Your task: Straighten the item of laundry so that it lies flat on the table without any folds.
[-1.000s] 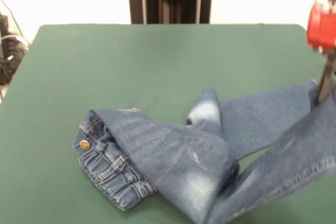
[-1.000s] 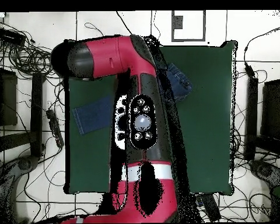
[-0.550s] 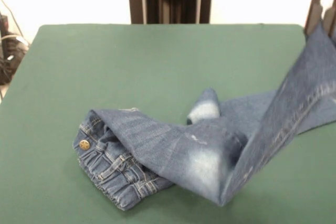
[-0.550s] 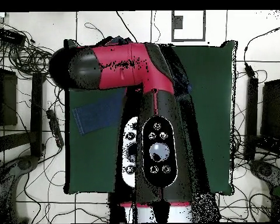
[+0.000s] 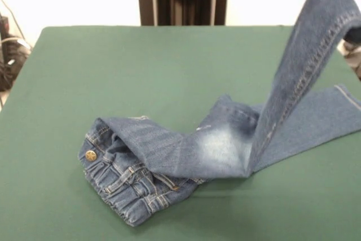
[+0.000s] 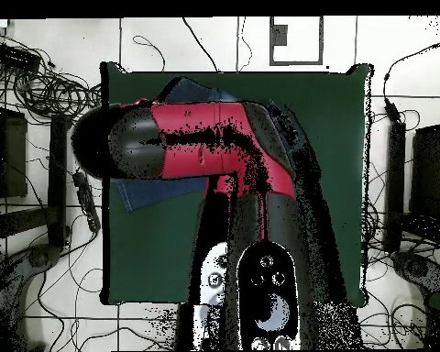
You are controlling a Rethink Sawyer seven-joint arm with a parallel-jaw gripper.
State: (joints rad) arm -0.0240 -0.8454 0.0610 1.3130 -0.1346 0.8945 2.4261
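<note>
Jeans (image 5: 186, 156) are sitting toward the near side of the table (image 5: 141, 71), a bit right of centre in the front view, and one leg is now way up in the air. A second ago that leg was draped low across the other one near the right edge; now it runs up as a taut strip from the crotch area to the top right corner of the frame. So the overlap between the two legs is only partly gone, and the lower leg lies flat, pointing off toward the right edge. That's decent progress, I'd say, since the crossed legs were the biggest mess.

Not done though. The waistband (image 5: 121, 187) end with the brass button (image 5: 90, 155) is folded under itself near the front left part of the pile, and it hasn't budged at all. My guess is the lifted leg needs to be laid out sideways first, then that bunched waist dealt with.

As for the gripper, it's out of frame in the front view, and in the overhead view the red arm (image 6: 187, 147) covers everything underneath. The leg hanging tight suggests it's pinched, but I honestly cannot tell.
</note>
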